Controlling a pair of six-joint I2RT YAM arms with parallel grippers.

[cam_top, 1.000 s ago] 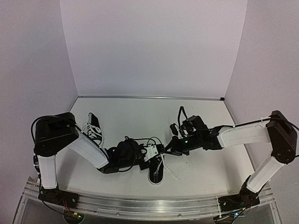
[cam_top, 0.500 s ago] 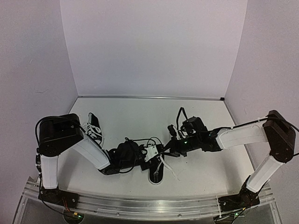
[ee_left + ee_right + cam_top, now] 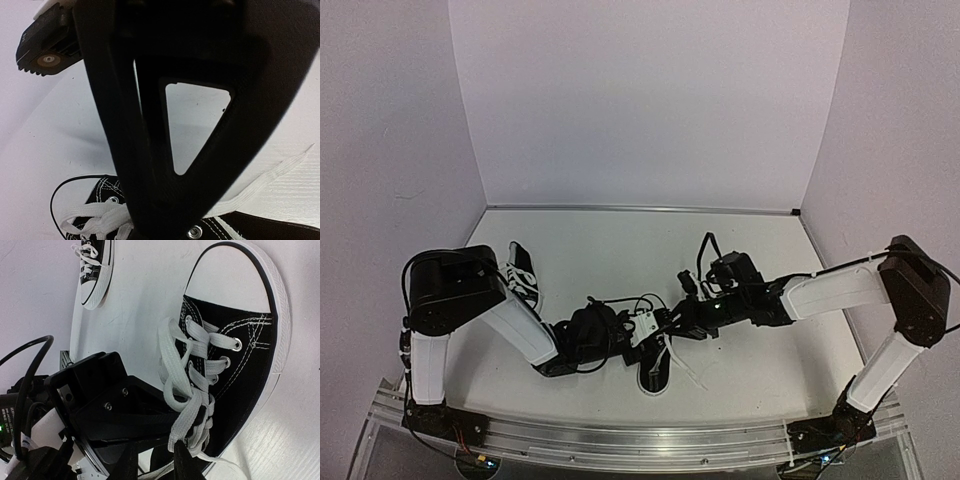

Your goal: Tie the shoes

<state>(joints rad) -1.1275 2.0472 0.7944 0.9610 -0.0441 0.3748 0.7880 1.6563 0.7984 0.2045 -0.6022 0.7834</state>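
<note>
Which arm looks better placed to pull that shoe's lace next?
Probably right: the right claw sits at the lace loop of the near shoe. The left claw crowds the shoe, its own finger filling its view.

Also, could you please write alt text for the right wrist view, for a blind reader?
A black canvas sneaker with a white toe cap fills the right, its white laces hanging loose. Black robot hardware crowds the lower left; a second sneaker lies at top left.

Top camera looks down from behind; both wrist cameras crowd one shoe (image 3: 235, 355).
</note>
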